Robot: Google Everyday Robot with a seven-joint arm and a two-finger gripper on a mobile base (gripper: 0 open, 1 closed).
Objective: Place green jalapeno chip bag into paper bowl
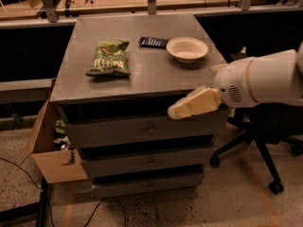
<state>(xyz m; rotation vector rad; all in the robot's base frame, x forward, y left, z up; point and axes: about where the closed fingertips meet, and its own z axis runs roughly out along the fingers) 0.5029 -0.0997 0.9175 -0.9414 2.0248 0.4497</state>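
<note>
The gripper (182, 109), fully open, hangs at the front edge of the grey cabinet (142, 77); the green jalapeno chip bag (109, 58) and the paper bowl (187, 48) sit apart on top.

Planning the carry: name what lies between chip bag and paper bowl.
Camera view: a small dark packet, beside the paper bowl; otherwise bare tabletop. The gripper hangs a little higher than its front edge.

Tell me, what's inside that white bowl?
Nothing visible: the paper bowl looks empty, though its near rim hides a little. The green jalapeno chip bag lies to its left; the hand hovers before the cabinet.
</note>
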